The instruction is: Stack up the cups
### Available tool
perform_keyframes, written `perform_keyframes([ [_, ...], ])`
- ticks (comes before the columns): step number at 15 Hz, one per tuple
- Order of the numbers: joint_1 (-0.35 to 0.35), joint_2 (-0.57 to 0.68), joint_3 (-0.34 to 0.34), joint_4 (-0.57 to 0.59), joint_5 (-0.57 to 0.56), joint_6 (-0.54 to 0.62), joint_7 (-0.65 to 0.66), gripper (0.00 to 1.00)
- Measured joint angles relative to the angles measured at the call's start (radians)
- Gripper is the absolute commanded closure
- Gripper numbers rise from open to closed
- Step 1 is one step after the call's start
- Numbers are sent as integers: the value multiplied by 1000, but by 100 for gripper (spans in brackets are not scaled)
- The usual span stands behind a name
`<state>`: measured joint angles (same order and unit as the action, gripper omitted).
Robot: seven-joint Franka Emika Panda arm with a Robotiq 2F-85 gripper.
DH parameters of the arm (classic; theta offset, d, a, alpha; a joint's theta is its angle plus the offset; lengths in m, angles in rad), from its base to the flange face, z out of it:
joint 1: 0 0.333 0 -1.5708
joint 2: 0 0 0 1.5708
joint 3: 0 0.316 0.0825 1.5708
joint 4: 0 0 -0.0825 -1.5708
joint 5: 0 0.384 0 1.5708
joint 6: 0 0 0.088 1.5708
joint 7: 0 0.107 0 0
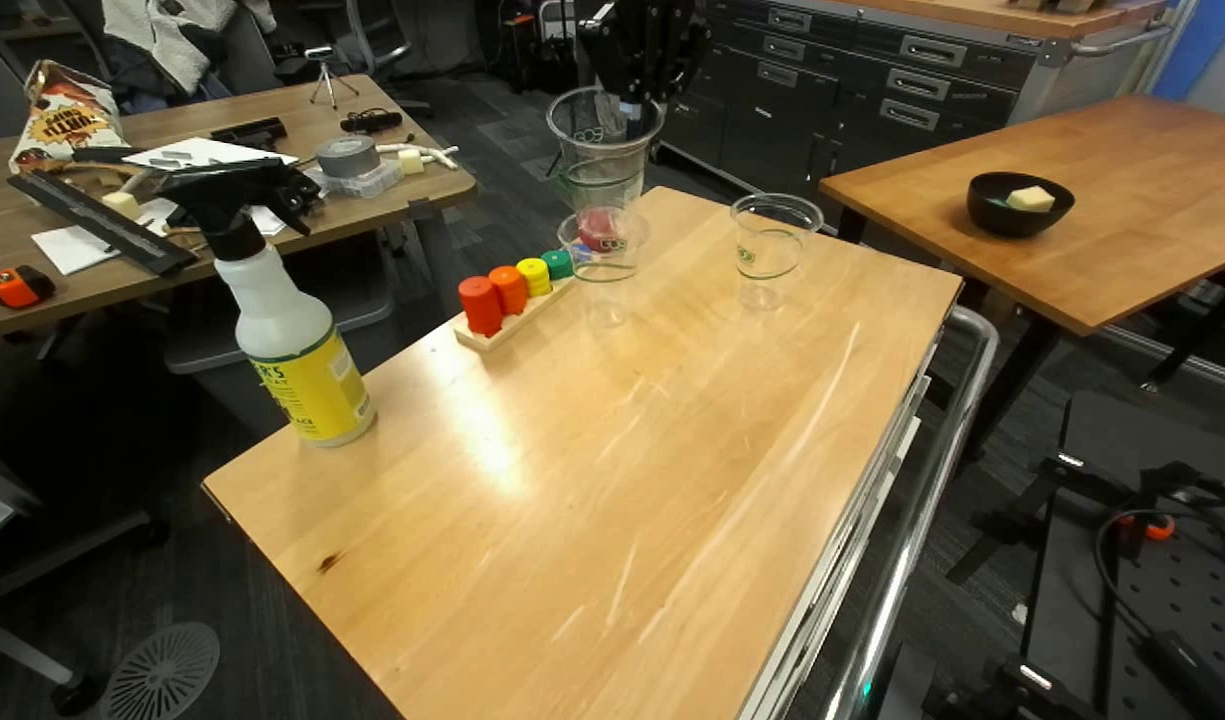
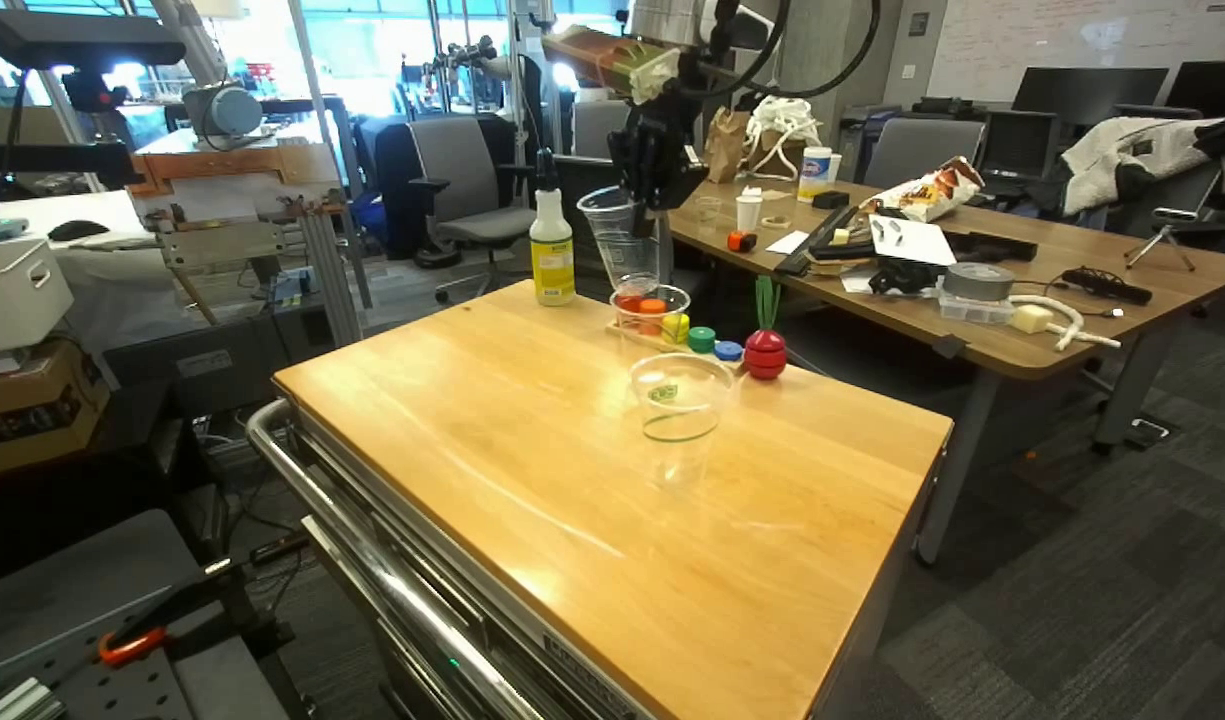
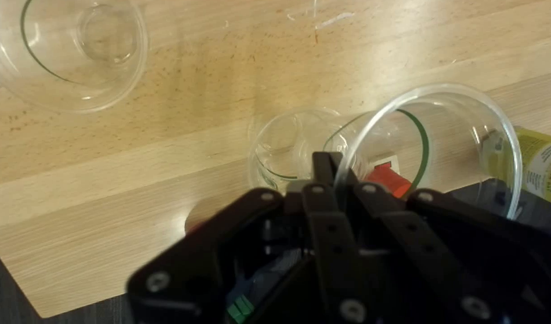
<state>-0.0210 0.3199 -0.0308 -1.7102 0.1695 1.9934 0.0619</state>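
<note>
My gripper (image 1: pixel 632 112) is shut on the wall near the rim of a clear cup (image 1: pixel 602 150). The gripper (image 2: pixel 654 215) and the held cup (image 2: pixel 610 240) also show in an exterior view, where the cup is tilted. The wrist view shows one fingertip on each side of its rim (image 3: pixel 453 90). A standing clear cup (image 1: pixel 607 275) is under the held cup's lower end, also seen in the wrist view (image 3: pixel 275 148). I cannot tell whether the held cup's bottom is inside it or just above. A third clear cup (image 1: pixel 770 245) stands upright apart, also in view (image 2: pixel 682 410).
A board with coloured blocks (image 1: pixel 480 305) lies close beside the standing cup. A red round object with green stems (image 2: pixel 765 355) stands at the board's end. A spray bottle (image 1: pixel 312 370) stands near the table's edge. A black bowl (image 1: pixel 992 215) is on a separate table.
</note>
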Motion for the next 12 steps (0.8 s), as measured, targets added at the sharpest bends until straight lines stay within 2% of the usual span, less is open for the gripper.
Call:
perform_keyframes([
  [8,-9,91,-2,55,-23,-2,7,99],
  [9,-11,98,-2,55,-20,-2,7,75],
  [12,-18,119,-2,54,-9,-2,7,56],
])
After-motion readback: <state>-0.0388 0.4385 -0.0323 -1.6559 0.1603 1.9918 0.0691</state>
